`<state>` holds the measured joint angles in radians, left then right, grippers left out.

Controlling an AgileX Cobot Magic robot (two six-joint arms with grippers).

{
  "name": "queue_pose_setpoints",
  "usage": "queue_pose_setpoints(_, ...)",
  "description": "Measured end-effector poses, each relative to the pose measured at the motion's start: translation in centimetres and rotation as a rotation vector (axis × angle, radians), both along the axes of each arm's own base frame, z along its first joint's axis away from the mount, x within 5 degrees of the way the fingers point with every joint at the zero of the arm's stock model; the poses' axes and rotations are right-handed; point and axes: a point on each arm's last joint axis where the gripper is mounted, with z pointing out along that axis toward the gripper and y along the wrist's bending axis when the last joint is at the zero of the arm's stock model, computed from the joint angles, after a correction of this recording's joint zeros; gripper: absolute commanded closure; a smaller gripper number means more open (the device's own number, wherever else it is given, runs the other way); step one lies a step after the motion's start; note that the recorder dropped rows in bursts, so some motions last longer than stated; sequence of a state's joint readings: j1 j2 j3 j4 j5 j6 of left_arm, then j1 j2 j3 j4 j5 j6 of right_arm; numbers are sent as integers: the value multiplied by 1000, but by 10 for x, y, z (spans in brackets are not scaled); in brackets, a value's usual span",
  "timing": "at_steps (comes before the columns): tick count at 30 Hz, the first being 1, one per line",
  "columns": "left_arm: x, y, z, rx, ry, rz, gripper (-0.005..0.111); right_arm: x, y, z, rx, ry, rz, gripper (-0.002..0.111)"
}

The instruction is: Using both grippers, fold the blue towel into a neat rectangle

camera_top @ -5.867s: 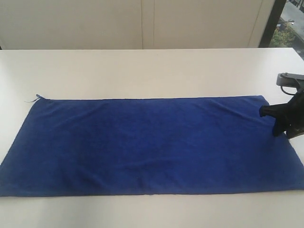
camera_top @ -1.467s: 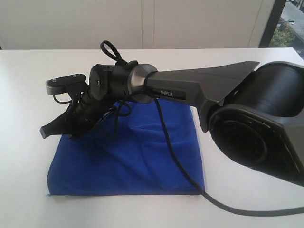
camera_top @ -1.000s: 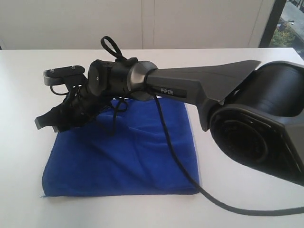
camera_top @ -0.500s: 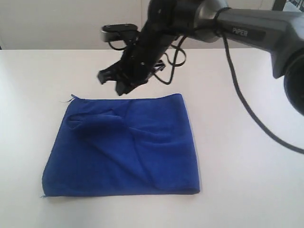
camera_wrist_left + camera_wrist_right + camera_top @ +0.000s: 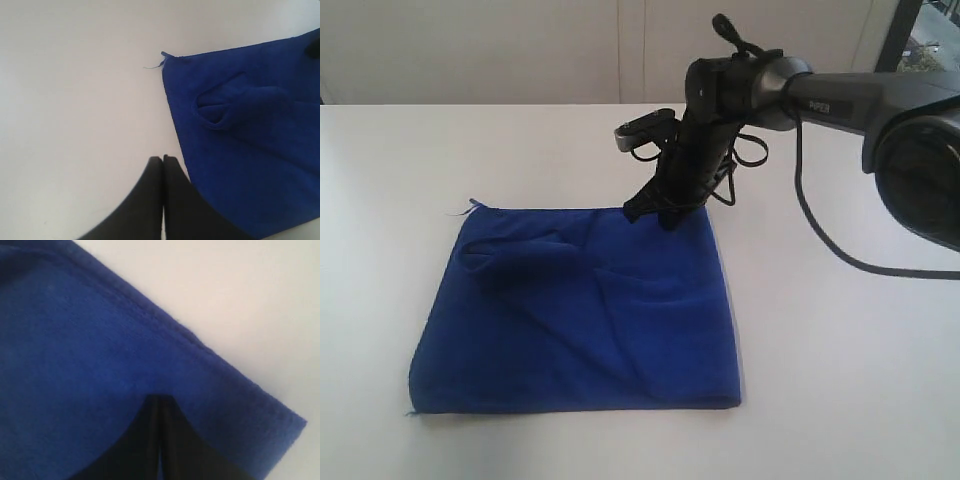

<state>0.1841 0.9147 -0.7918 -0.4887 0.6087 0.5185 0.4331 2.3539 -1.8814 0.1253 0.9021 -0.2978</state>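
Black jaws pressed together, our right gripper (image 5: 650,212) points its tips at the far hem of the blue towel (image 5: 570,320) by one corner, no cloth visibly pinched. Our left gripper (image 5: 163,160), likewise closed and empty, hangs over bare table (image 5: 470,150) just beside the towel's edge. The towel lies folded and rumpled, nearer the table's near edge than its far one.

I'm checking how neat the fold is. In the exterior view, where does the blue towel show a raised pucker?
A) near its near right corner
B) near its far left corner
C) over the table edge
B: the blue towel bulges in a pucker by its far left corner.
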Motion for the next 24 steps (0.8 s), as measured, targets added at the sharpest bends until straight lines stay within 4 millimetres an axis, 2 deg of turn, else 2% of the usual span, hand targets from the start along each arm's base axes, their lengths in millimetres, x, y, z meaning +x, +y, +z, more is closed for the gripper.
queue_pose_setpoints(6,0,0,0,0,0,0,107,6,-20,-2,-68,15,-65,108)
queue_pose_setpoints(12,0,0,0,0,0,0,107,4,-56,-3,-267,118,-175,108)
queue_pose_setpoints(16,0,0,0,0,0,0,107,4,-73,-3,-329,157,-226,108)
queue_pose_setpoints(19,0,0,0,0,0,0,107,-2,-80,-6,-349,175,-234,108)
queue_pose_setpoints(24,0,0,0,0,0,0,107,-24,-89,-15,-388,222,-217,108)
